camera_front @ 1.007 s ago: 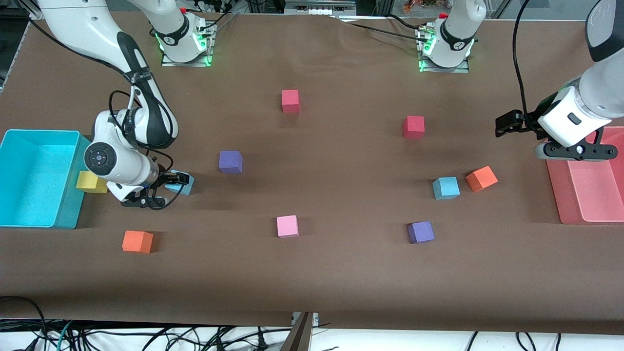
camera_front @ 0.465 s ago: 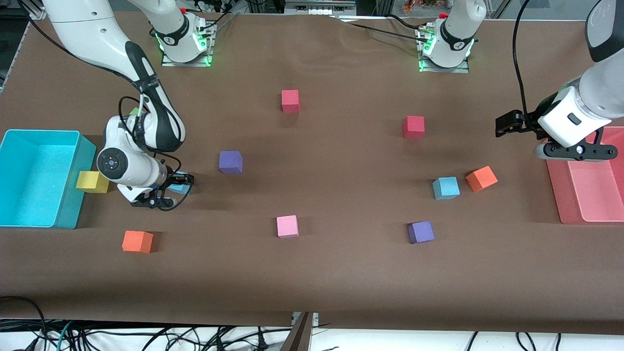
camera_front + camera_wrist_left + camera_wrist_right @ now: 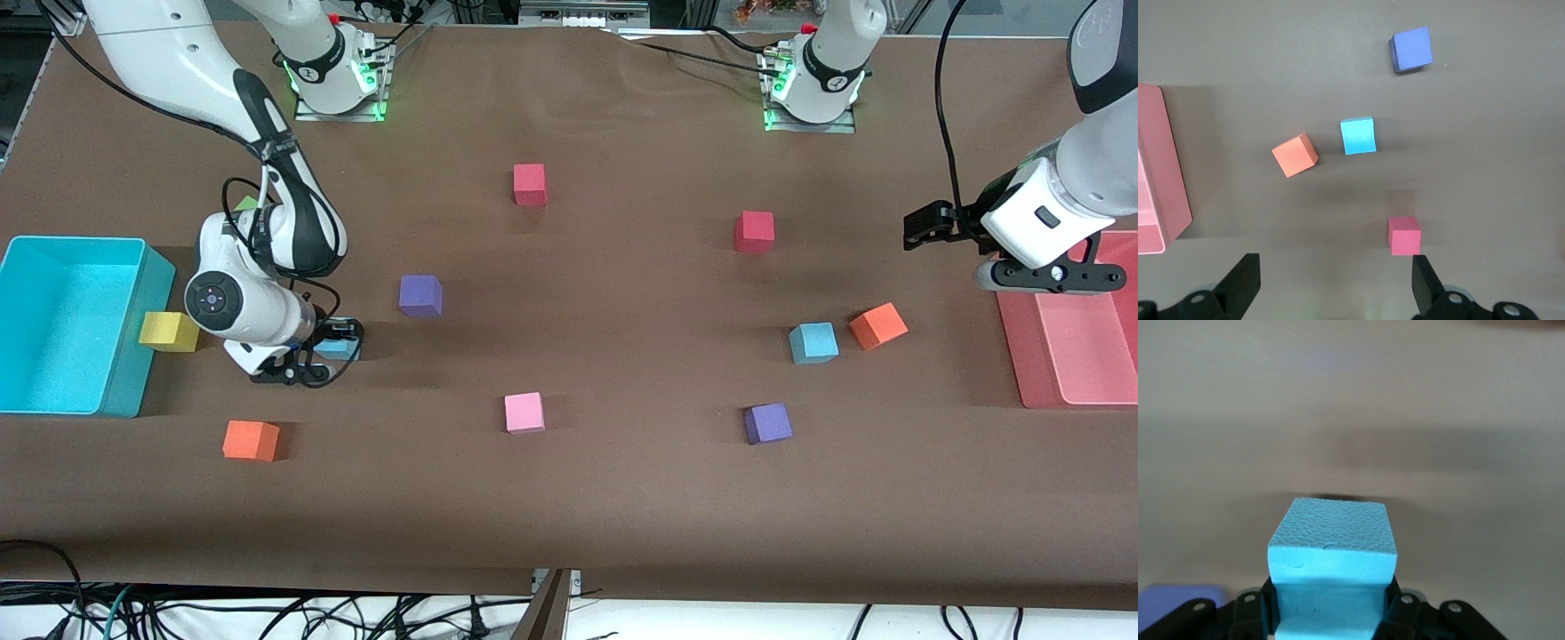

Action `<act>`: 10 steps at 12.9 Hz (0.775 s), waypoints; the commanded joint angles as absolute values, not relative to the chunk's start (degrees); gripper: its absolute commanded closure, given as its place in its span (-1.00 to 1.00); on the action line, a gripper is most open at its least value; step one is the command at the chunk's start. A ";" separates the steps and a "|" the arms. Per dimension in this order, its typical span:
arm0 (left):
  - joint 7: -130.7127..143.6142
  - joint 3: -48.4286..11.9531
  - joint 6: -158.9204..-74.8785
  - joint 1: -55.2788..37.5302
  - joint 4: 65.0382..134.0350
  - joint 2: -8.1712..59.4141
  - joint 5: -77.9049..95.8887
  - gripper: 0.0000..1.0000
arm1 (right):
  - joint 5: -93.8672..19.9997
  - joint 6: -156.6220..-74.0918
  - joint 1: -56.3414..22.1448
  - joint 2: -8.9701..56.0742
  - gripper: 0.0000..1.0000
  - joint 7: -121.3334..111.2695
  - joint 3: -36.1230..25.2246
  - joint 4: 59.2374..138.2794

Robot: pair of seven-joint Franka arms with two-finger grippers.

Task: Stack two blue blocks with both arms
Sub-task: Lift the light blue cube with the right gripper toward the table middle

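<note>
My right gripper (image 3: 336, 345) is shut on a sky-blue block (image 3: 338, 348), held low over the table near the yellow cube. In the right wrist view the block (image 3: 1331, 560) fills the space between the black fingers (image 3: 1251, 613). The second sky-blue block (image 3: 813, 343) sits on the table toward the left arm's end, beside an orange cube; it shows in the left wrist view (image 3: 1358, 135). My left gripper (image 3: 925, 227) is open and empty, held up in the air near the pink tray, and the left arm waits.
A turquoise bin (image 3: 53, 324) with a yellow cube (image 3: 167, 332) beside it stands at the right arm's end. A pink tray (image 3: 1067, 342) is at the left arm's end. Purple (image 3: 420, 295) (image 3: 767, 423), red (image 3: 529, 184) (image 3: 754, 231), orange (image 3: 251, 440) (image 3: 877, 325) and pink (image 3: 524, 412) cubes lie scattered.
My right gripper has moved with the blue block away from the turquoise bin, toward the table's middle. The left arm has not moved.
</note>
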State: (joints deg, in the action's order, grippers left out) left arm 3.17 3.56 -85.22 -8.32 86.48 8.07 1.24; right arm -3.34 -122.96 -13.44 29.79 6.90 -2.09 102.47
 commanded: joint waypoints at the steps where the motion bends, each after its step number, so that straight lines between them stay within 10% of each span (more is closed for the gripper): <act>1: 3.08 3.78 -83.85 -8.44 84.64 8.79 1.32 -1.00 | -3.87 -113.92 -16.77 30.84 1.00 11.41 -1.49 91.78; 10: 2.90 3.87 -84.02 -8.44 84.73 8.79 1.32 -1.00 | -5.00 -113.20 -36.73 42.79 1.00 33.30 -0.44 76.13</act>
State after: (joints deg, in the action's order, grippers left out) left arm 3.17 3.61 -85.21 -8.31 86.47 8.09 1.24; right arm -3.83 -114.30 -35.81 38.73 31.75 -0.69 82.21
